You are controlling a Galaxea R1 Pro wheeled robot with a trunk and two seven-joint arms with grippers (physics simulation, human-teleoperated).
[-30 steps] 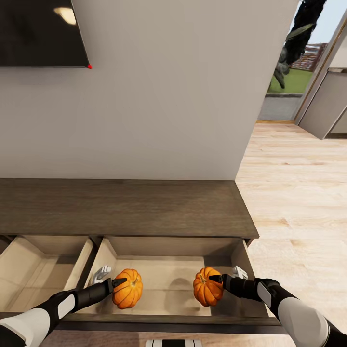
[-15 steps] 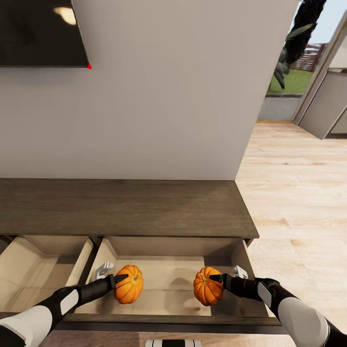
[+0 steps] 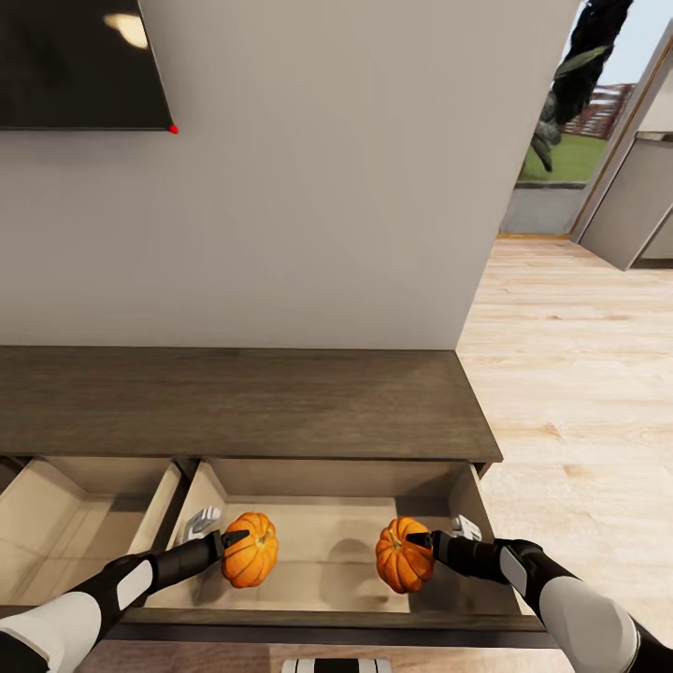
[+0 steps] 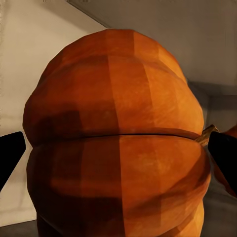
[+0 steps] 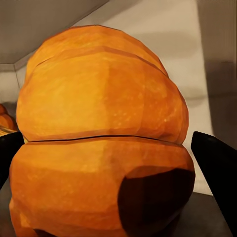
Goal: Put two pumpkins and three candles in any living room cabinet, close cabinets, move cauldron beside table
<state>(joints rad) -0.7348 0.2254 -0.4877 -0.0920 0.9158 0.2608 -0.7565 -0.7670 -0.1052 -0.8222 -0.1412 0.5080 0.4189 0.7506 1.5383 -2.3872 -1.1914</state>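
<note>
left pumpkin (image 3: 250, 550) lifted a little over the past second, still in the open drawer (image 3: 327, 547); right pumpkin (image 3: 403, 555) unmoved. nearest, two black-and-white arms reaching in over the drawer's dark front edge. left end effector (image 3: 217, 537) closed around the left pumpkin, one black fingertip (image 3: 235, 538) lying on its near side, both finger tips flanking the orange ribs in the left wrist view (image 4: 118, 143). right end effector (image 3: 439, 535) likewise clamped on the right pumpkin, seen filling the right wrist view (image 5: 101, 143) between dark fingers. both pumpkins inside the same pale beige drawer of the cabinet (image 3: 234, 402), well apart, one near each side wall. beside it, a second drawer (image 3: 65, 523) pulled out too. beyond, the dark-brown cabinet top, then a grey wall, a black screen (image 3: 75, 61) up at left, and wooden floor (image 3: 579, 374) running to a doorway at right.
</note>
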